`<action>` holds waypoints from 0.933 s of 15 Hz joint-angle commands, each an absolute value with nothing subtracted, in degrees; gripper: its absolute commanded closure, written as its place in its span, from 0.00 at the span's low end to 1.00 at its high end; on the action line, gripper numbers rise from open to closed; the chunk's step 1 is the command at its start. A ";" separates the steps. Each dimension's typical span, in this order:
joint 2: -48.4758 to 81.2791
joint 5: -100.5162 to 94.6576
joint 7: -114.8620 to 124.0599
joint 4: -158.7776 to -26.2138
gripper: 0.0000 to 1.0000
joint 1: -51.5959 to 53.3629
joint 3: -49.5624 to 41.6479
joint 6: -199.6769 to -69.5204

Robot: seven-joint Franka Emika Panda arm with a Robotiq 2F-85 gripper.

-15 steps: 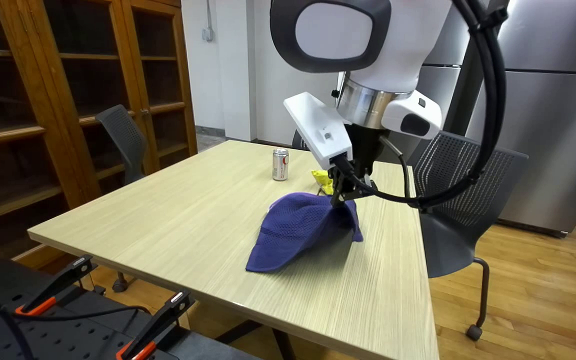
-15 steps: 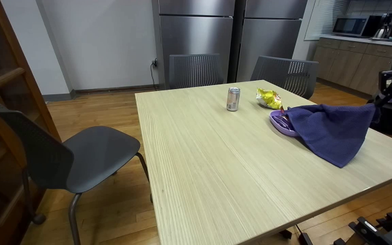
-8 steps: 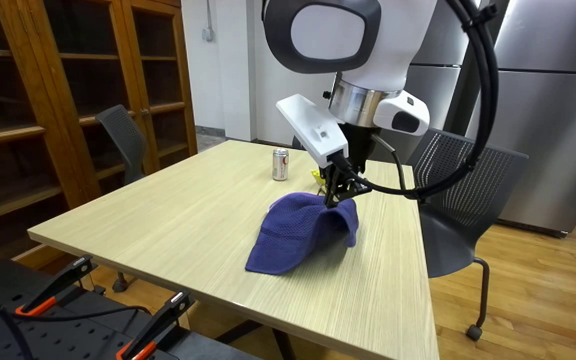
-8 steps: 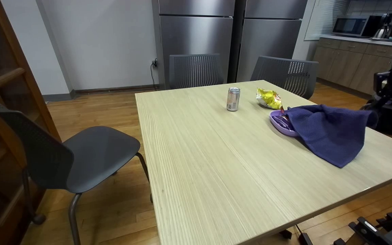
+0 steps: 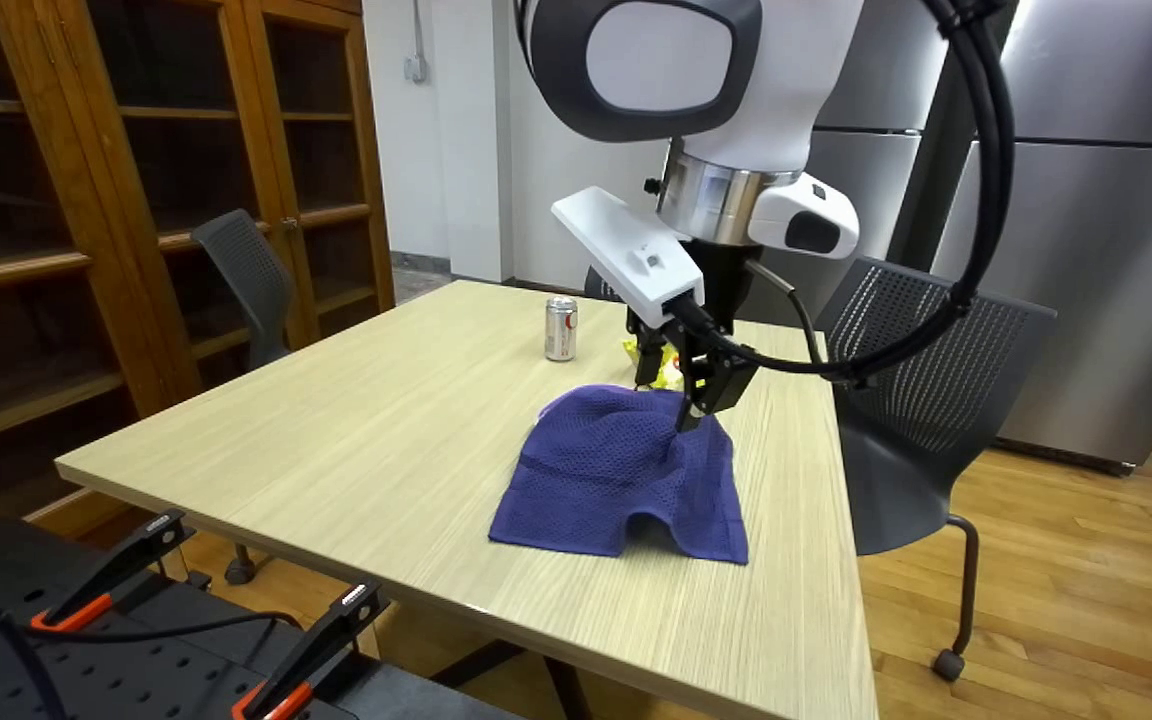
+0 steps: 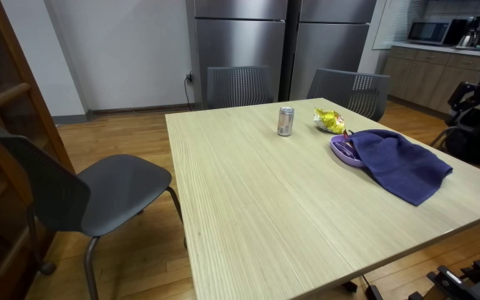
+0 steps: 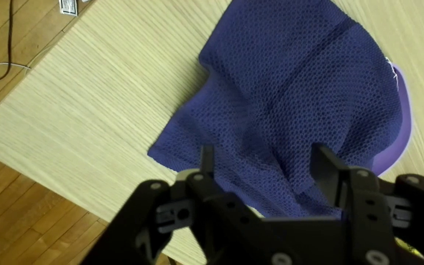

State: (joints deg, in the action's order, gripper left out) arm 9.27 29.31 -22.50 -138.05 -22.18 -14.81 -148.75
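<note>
A dark blue waffle-weave cloth lies draped over part of a purple dish, its near edge arching a little off the table in an exterior view. In the wrist view the cloth fills the middle, and the rim of the purple dish shows past it on the right. My gripper is open, its two fingers well apart above the cloth with nothing gripped between them. In an exterior view the gripper hangs just over the cloth. Whether a fingertip touches the fabric I cannot tell. Wrapped items sit in the dish.
On the wooden table a silver can stands upright. A crumpled yellow bag lies behind the dish, near the gripper. Grey chairs stand around the table. A black cable loops beside the arm.
The gripper, earlier shut on the cloth's raised edge, has opened and let it go. The cloth has dropped and spread flatter on the table. The arm has shifted slightly left in an exterior view.
</note>
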 commanded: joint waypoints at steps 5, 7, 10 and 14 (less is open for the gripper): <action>9.72 22.45 -14.17 -136.22 0.00 -17.62 -12.94 -147.69; 10.52 20.20 -11.38 -134.97 0.00 -16.17 -12.37 -147.25; 12.49 18.01 -8.27 -132.48 0.00 -14.43 -11.33 -146.52; 16.40 13.51 -1.32 -128.38 0.00 -11.78 -10.93 -146.16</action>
State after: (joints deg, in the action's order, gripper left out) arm 13.19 17.64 -7.67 -132.70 -13.19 -11.10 -148.28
